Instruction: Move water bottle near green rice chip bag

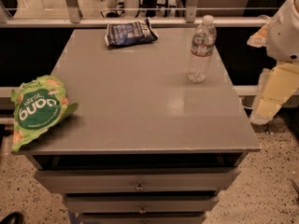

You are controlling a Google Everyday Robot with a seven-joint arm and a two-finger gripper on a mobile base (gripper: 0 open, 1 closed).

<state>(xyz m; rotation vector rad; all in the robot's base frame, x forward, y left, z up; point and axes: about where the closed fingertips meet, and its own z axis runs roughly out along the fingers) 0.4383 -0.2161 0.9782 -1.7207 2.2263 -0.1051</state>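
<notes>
The water bottle (201,49) stands upright on the grey table top (140,101) near its far right corner; it is clear and ribbed, with a white cap and a red and green label band. The green rice chip bag (38,109) lies at the table's left edge, partly hanging over the front left corner. My gripper (271,97) hangs off the table's right side, below the white arm (285,31), to the right of the bottle and apart from it.
A dark blue snack bag (128,33) lies at the far edge of the table, left of the bottle. A metal rail (140,22) runs behind the table. Drawers (138,181) sit under the table top. Speckled floor shows on both sides.
</notes>
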